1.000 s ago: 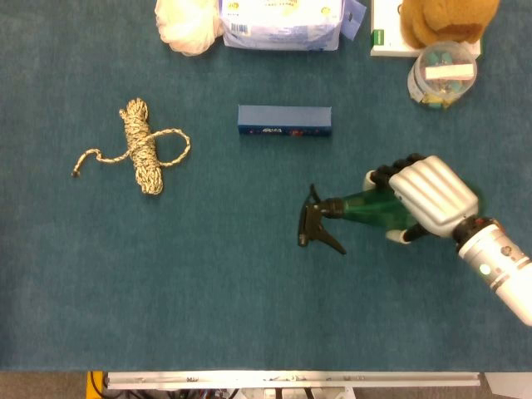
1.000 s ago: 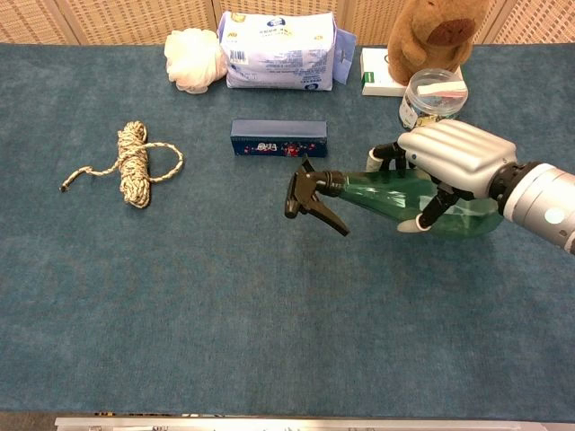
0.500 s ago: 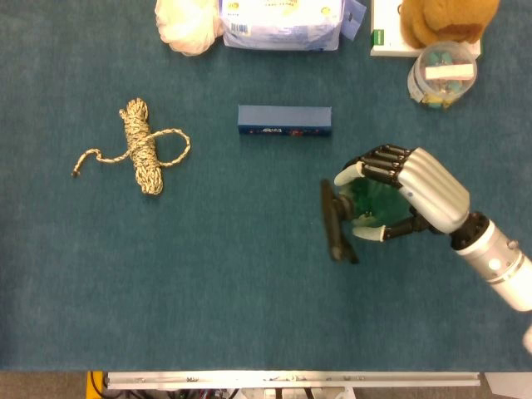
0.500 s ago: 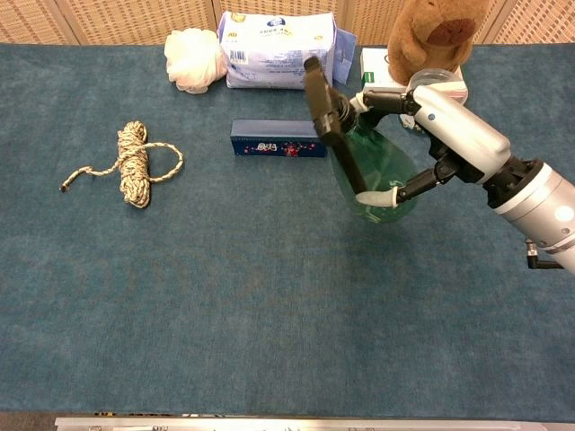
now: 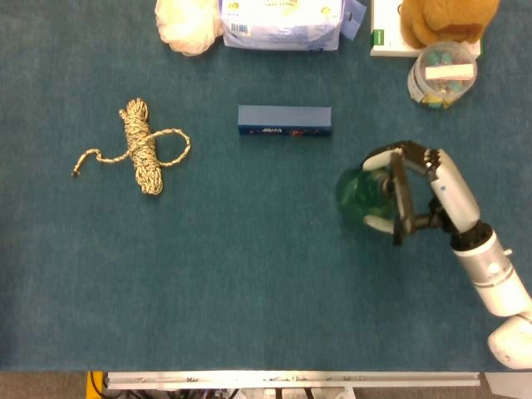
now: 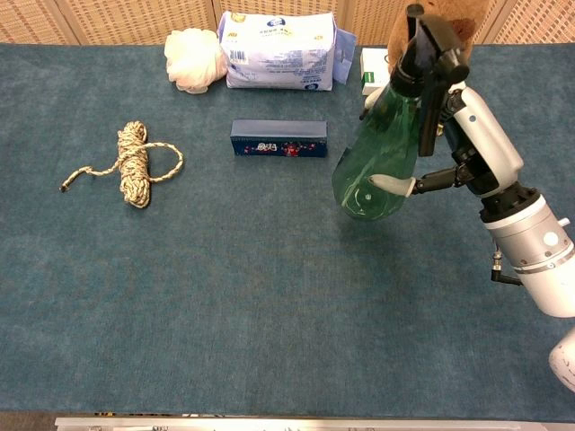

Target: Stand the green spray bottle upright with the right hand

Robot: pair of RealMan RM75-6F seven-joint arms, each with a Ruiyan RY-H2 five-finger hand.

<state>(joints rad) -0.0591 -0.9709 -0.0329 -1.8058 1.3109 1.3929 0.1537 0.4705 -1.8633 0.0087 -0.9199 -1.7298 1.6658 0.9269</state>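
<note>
my right hand (image 6: 454, 135) is wrapped around the green spray bottle (image 6: 382, 162), fingers curled over its far side and the thumb (image 6: 391, 185) pressed across the near side of the rounded body. the bottle is close to upright, leaning a little, with its black trigger head (image 6: 429, 49) at the top and its base low over the blue tabletop (image 6: 269, 305) (i cannot tell whether the base is touching the cloth). from the head view i look almost straight down on it: the bottle (image 5: 362, 198) shows as a green round with my hand (image 5: 416, 195) closed around its right side. it sits in the right half of the table, below and to the right of a dark blue box (image 6: 278, 138). well apart on the left lies a coil of rope (image 6: 130, 163). along the far edge are a white bundle (image 6: 195, 58), a pale blue packet (image 6: 280, 49), a brown plush toy (image 5: 445, 18) and a clear lidded jar (image 5: 442, 75). my left hand is outside both views.
</note>
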